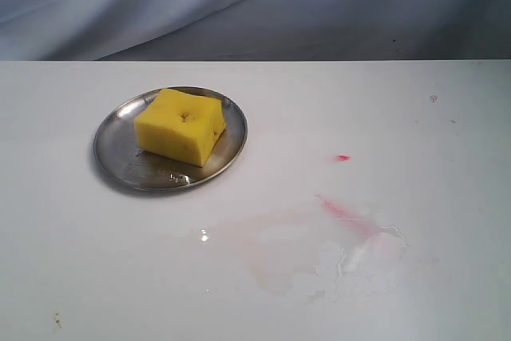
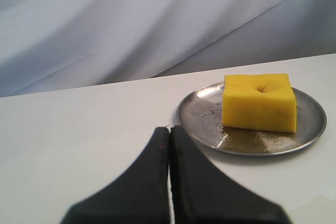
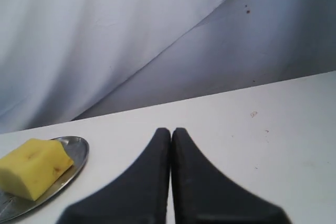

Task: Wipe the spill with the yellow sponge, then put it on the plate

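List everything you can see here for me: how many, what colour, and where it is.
yellow sponge: one, bright yellow, lying on the plate.
plate: one, silver metal, on the table, left side of the exterior view.
wet smear: one patch, nearly clear with a pink streak, on the table in front and to the right of the plate.
red mark: one, tiny, red, on the table right of the plate.
table: one, white.
cloth backdrop: one, grey-blue, behind the table.
left hand: one, black, shut and empty, short of the plate.
right hand: one, black, shut and empty, over bare table.
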`<state>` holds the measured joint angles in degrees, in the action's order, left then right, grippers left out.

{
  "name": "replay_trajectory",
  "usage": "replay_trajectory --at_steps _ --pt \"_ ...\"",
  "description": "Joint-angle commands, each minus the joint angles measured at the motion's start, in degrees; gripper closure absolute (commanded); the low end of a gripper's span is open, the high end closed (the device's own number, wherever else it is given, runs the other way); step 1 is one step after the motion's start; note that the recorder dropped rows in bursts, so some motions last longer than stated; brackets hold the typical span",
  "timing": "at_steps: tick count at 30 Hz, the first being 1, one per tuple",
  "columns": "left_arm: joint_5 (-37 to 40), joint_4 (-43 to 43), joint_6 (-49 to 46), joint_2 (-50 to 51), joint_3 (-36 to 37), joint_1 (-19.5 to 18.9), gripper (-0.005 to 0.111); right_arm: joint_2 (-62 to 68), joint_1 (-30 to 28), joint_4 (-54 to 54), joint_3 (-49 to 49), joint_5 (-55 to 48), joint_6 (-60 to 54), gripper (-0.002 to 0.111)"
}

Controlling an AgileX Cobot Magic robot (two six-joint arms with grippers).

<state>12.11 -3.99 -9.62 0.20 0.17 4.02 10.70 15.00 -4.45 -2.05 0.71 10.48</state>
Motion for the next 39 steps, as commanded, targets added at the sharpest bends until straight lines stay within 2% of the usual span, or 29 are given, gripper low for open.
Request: replay_trajectory --at_steps 1,5,11,13,16,18,39 --pt "-0.34 0.04 0.47 -0.2 -0.17 -0.05 0.107 -8.5 -2.95 3.48 2.05 -3.07 -0.19 0.108" --pt "-0.34 0.04 0.47 -0.2 -0.17 -0.05 0.107 -10.7 -3.05 7.53 2.05 -7.59 -0.19 0.108" --pt "-0.34 0.04 0.47 -0.2 -0.17 -0.05 0.107 -10.7 -3.05 9.89 2.05 -7.81 -0.19 0.108" --pt "-0.34 0.04 0.47 -0.2 -0.17 -0.05 0.107 -10.7 -3.05 8.83 2.05 -8.2 -0.49 0.108" --pt "-0.34 0.04 0.47 -0.2 -0.17 -0.05 0.107 -10.7 -3.05 1.67 2.05 -8.29 -9.27 0.108" --pt "-0.34 0.04 0.47 -0.2 -0.17 -0.05 0.107 -10.7 -3.05 1.38 2.05 -8.29 -10.48 0.108" --pt "-0.34 0.04 0.47 -0.2 -0.17 -0.05 0.107 -10.7 -3.05 1.83 2.05 -8.48 -10.09 0.108"
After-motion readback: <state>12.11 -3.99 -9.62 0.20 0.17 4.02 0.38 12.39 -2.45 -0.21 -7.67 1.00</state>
